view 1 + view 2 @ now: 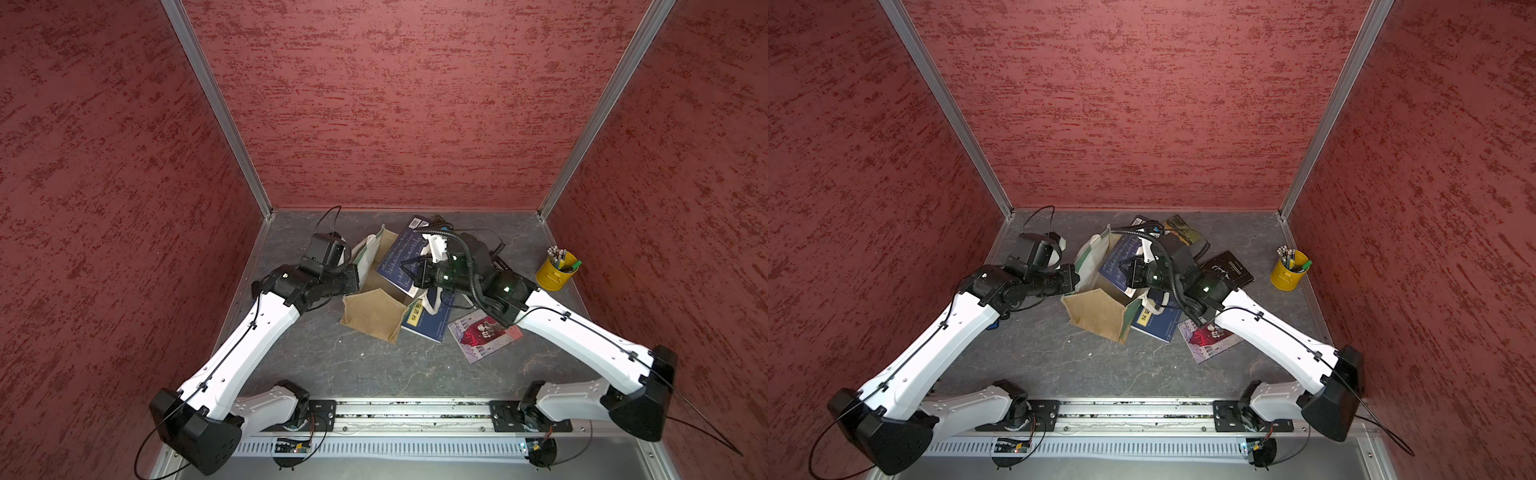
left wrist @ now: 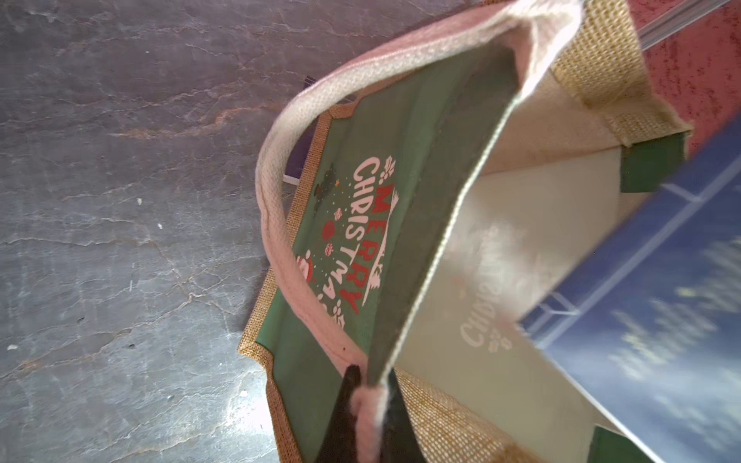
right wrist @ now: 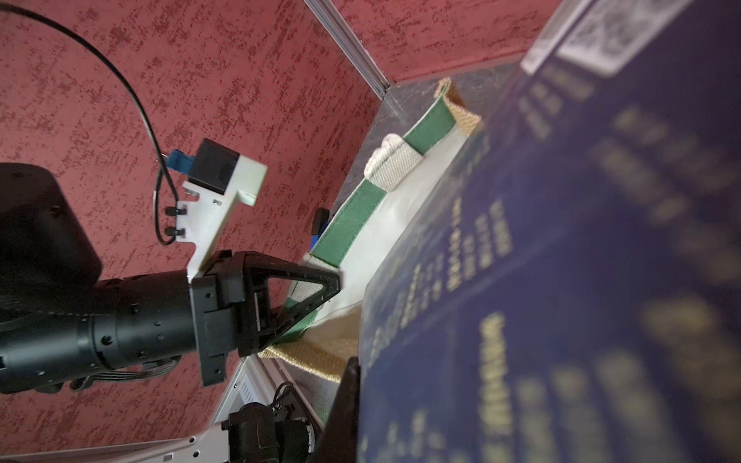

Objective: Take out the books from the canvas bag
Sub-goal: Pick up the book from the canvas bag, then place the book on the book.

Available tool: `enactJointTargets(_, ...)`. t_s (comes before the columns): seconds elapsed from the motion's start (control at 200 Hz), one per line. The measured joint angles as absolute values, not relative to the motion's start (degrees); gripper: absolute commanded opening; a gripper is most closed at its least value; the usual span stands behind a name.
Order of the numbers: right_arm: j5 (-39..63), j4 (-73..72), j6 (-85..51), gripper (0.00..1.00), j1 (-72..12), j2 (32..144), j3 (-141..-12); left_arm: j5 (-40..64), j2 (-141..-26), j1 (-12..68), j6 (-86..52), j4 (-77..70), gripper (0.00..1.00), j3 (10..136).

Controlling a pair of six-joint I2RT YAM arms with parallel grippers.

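Navy book (image 1: 397,249), clamped in right end effector (image 1: 405,272), slants rearward out of bag (image 1: 374,316)

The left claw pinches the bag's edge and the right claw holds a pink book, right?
Not pink. The right claw holds a navy book, as a top view shows. The left claw does pinch the bag's edge.

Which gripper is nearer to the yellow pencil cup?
Right. The right gripper, shut on a navy book over the canvas bag, is toward the yellow pencil cup; the left gripper pinches the bag's rim on the side away from it.
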State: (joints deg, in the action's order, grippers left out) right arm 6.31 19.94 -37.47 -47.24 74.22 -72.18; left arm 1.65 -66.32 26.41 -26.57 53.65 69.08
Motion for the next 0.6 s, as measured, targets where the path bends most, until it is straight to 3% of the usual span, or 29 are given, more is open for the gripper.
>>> enactJointTargets(0.16,4.21,19.94,-37.60,0.00,-45.36,70.70,-73.08,0.71,-66.43,26.44,-26.74,54.48,0.00,69.08)
enactJointTargets(0.401,1.63,21.69,-38.79,0.00,-36.14,67.66,-76.31,-1.15,-67.09,25.93,-26.74,56.01,0.00,69.63)
enactJointTargets(0.601,1.69,24.36,-43.53,0.00,-29.56,67.68,-76.09,-1.52,-67.29,20.69,-26.76,60.23,0.00,72.82)
